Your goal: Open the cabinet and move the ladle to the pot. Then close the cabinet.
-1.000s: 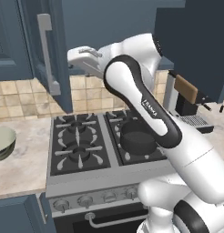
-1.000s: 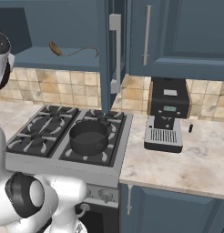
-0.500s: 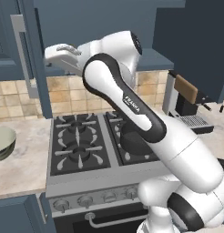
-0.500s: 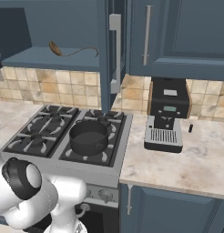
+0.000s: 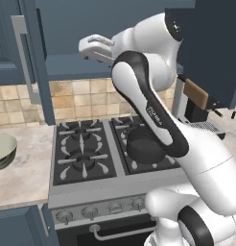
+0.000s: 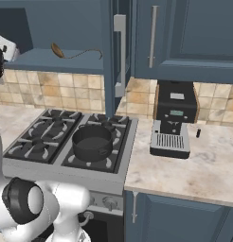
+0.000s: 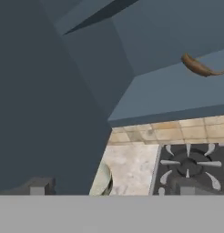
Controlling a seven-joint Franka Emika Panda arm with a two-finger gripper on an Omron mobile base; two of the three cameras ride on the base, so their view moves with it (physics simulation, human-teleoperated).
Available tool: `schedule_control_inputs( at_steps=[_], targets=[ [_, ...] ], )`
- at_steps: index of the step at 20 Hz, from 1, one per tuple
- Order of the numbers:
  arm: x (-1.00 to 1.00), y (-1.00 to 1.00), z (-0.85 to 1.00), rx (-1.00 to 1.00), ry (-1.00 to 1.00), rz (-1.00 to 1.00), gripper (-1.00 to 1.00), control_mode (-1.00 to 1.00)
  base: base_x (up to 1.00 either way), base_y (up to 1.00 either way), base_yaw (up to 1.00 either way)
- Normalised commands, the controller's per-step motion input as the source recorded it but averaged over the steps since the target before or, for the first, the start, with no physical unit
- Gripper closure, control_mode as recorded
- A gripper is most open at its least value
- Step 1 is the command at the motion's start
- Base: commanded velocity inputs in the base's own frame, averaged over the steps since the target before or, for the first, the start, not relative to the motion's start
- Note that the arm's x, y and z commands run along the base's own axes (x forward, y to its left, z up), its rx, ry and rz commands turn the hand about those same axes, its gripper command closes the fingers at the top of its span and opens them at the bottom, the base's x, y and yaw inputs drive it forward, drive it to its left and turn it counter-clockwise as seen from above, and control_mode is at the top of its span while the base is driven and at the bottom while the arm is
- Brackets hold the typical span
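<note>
The ladle lies flat on the open cabinet's shelf, its copper bowl to the left and its thin wire handle trailing right; in the hand view it sits at about 2 o'clock, well apart from the pincer. The gripper is released, jaws spread wide with nothing between them, its two dark tips low in the hand view at 7 and 5 o'clock. In the left base view the hand hovers level with the shelf front, near the left door, which stands swung out. Below, the pot rests on the front right burner of the stove, and a pale bowl sits on the counter at 9 o'clock.

The likely next step is reaching in for the ladle. The handle is thin and lies flush on the shelf, so the fingers could close over it without catching it, or nudge it deeper. Coming in from the left, the hand may also clip the open door. A ladle gripped off-centre could swing and miss the pot.
</note>
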Motion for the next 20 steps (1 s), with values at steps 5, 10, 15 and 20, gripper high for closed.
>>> schedule_control_inputs(
  at_steps=[5,10,15,20],
  targets=[
    [0.07,-0.89,0.00,-0.05,0.00,-0.32,-1.00,-1.00,0.00,0.00,0.00],
    [0.27,-0.77,-0.02,0.03,0.00,-0.25,-1.00,-1.00,0.00,0.00,0.00],
    [0.34,-0.61,-0.05,0.24,0.00,-0.14,-1.00,-1.00,0.00,0.00,0.00],
    [0.25,-0.50,-0.21,0.26,0.02,-0.08,-1.00,-1.00,0.00,0.00,0.00]
  ],
)
